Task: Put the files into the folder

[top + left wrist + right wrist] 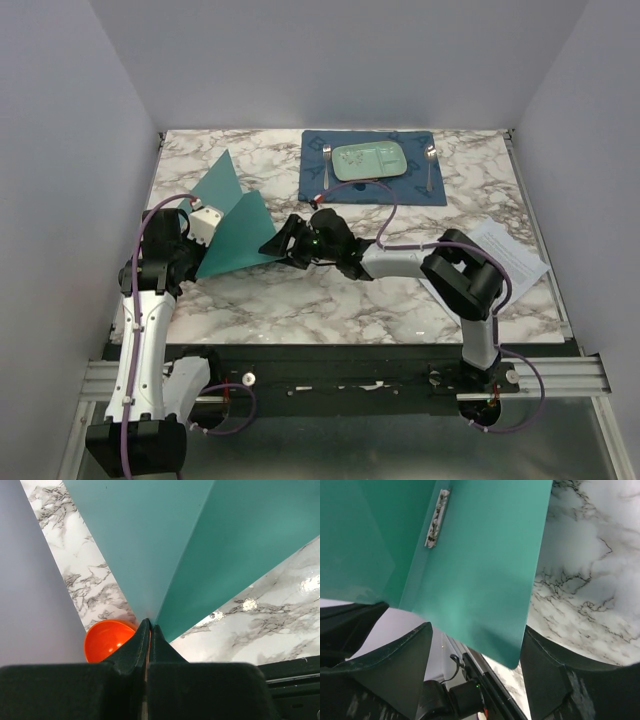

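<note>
The teal-green folder (235, 235) stands half open on the marble table, its two leaves spread in a V. My left gripper (216, 236) is shut on its crease at the lower edge, as the left wrist view shows (150, 625), with both leaves (200, 545) rising from the jaws. My right gripper (273, 244) is open, and the near leaf's free corner (475, 580) lies between its fingers (405, 660) without being pinched. The files (508, 256), white printed sheets, lie flat at the table's right edge, partly behind the right arm.
A dark blue placemat (320, 180) at the back holds a pale green plate (370, 160), a fork (327, 165) and a spoon (430, 165). An orange bowl (104, 640) sits beside the left gripper near the left wall.
</note>
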{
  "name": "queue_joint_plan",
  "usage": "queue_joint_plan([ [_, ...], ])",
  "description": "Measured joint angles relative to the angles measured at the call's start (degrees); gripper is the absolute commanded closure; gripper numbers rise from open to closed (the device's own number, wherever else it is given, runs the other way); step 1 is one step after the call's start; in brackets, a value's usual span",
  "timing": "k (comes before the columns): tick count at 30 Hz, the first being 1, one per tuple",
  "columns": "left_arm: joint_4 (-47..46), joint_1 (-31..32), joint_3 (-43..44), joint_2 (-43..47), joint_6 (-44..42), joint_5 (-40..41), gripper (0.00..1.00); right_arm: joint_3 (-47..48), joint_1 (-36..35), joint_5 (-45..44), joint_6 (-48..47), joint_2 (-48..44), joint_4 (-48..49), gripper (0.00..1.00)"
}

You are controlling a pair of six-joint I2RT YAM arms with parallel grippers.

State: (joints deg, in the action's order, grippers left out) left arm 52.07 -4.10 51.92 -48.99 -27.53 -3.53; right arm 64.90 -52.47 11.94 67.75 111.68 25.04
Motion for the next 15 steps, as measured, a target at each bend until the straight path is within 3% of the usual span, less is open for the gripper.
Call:
queue_joint_plan([
  [4,0.28,0.0,0.02,0.22,0.17,0.0,1.0,0.17,0.02,0.15,2.51,2.84,1.97,0.37],
  [7,0.48,0.0,0.02,0.37,0.37,0.0,1.0,0.17,0.0,0.15,4.24,3.93,2.6,0.51],
  [12,0.83,0.0,0.04,0.74,1.01,-0.15,1.0,-0.48,0.0,-0.42,4.87,3.1,4.61,0.87],
  [15,1.09,0.0,0.07,0.87,1.73,-1.11,1.0,-2.47,0.0,-1.42,4.04,0.57,4.39,0.99],
])
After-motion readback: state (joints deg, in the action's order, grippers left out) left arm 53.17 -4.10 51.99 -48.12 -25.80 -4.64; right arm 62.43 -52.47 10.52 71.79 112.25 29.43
